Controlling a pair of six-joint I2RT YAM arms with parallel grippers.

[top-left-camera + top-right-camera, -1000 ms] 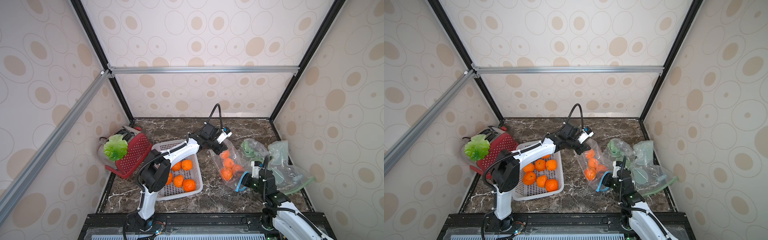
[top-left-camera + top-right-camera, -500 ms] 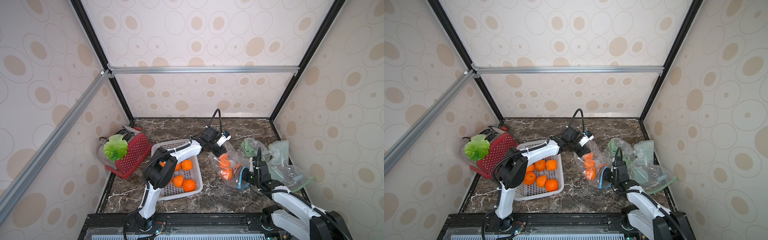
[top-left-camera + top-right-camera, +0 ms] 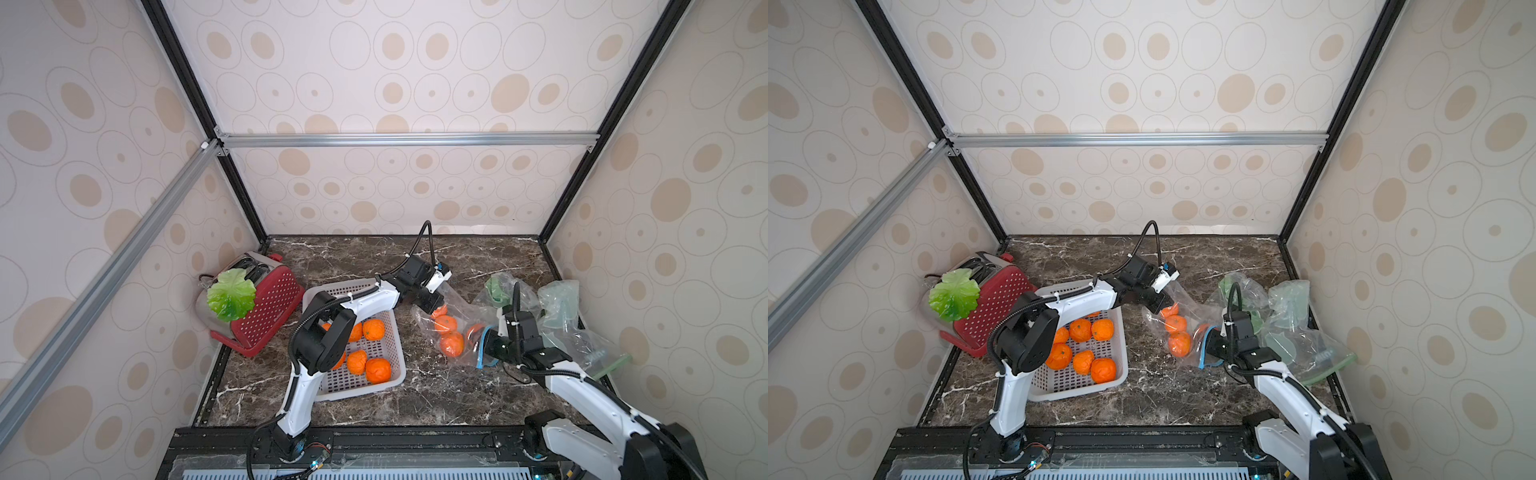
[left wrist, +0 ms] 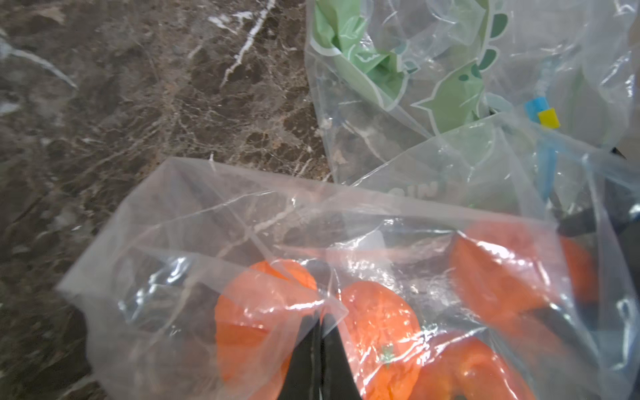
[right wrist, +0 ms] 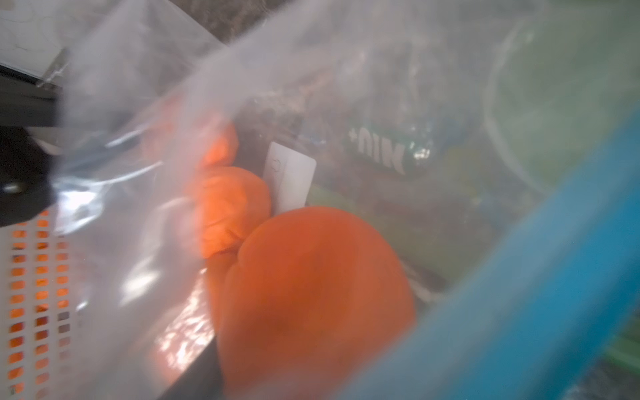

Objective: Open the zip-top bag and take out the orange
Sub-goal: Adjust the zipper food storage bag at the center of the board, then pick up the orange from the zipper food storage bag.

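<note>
The clear zip-top bag (image 3: 457, 305) (image 3: 1187, 307) lies right of centre with several oranges inside, one orange (image 3: 452, 344) biggest. My left gripper (image 3: 432, 309) (image 4: 320, 322) is shut on the film at the bag's far end. My right gripper (image 3: 484, 347) (image 3: 1208, 347) is in the bag's mouth by the blue zip strip (image 5: 519, 294). An orange (image 5: 311, 277) fills the space at its jaws. One dark finger (image 5: 197, 377) lies against that orange, and the other finger is hidden.
A white perforated basket (image 3: 397, 376) holding several oranges sits left of the bag. A red toaster (image 3: 270, 307) with a green leaf (image 3: 230, 295) stands at the far left. Crumpled green-printed bags (image 3: 557, 307) lie by the right wall.
My right gripper has shifted a little in the bag's mouth, up to an orange. The left gripper has kept its hold on the bag, moving down.
</note>
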